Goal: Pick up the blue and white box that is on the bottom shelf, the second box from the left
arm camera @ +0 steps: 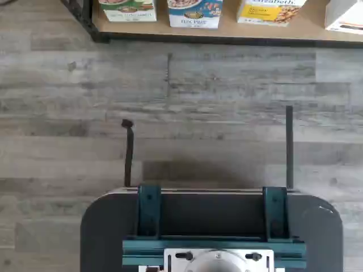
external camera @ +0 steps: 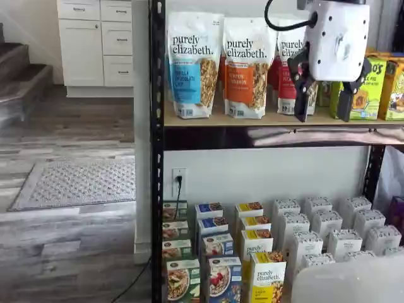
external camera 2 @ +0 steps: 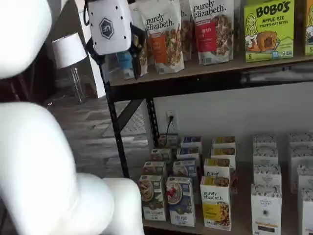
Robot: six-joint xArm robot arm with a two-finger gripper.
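Indoors, grey plank floor (arm camera: pixel 187 96), black rack's bottom shelf (arm camera: pixel 227 35), gripper (external camera: pixel 324 106) wide.

Even, soft indoor light, no hard glare. The dark mount (arm camera: pixel 211 226) throws a faint blocky shadow on the grey plank floor (arm camera: pixel 181 90) just ahead of it. In a shelf view the white arm (external camera 2: pixel 34 147) is a defocused blob, near blown out. Under the tan wooden board (external camera: pixel 265 118) the rack goes dimmer (labels there soft, small print unreadable). All views are low-res, slightly smeared.
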